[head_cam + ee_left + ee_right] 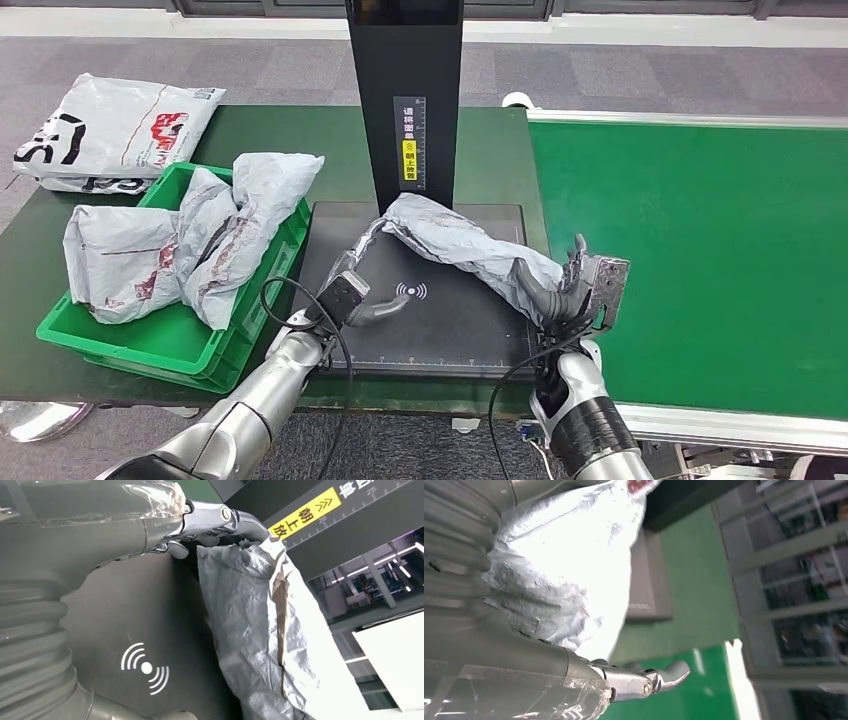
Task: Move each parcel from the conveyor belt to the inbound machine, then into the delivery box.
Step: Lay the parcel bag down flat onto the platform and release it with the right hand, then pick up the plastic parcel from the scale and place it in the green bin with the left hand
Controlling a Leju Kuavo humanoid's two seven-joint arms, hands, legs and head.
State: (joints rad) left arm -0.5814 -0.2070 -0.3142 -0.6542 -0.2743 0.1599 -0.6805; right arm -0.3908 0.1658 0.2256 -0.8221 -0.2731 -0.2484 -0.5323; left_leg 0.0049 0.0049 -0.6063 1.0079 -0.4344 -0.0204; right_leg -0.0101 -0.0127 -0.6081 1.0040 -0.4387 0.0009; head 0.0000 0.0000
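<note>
A crumpled grey parcel [455, 245] lies slantwise across the black plate of the inbound machine [400, 335], one end against the black post [405, 100]. My right hand [572, 290] is open against the parcel's end nearest the conveyor, and the wrist view shows the parcel [569, 575] pressed into the right hand [524, 670]. My left hand [350, 290] is spread over the plate, its fingers [220, 517] touching the parcel's [260, 630] post-side end and its thumb apart from it. The delivery box [150, 335] is a green bin at the left.
Several grey parcels [190, 240] stick out of the green bin. A white printed parcel [115, 130] lies on the table's far left corner. The green conveyor belt [700, 240] runs along the right. A white scan symbol [410, 292] marks the plate.
</note>
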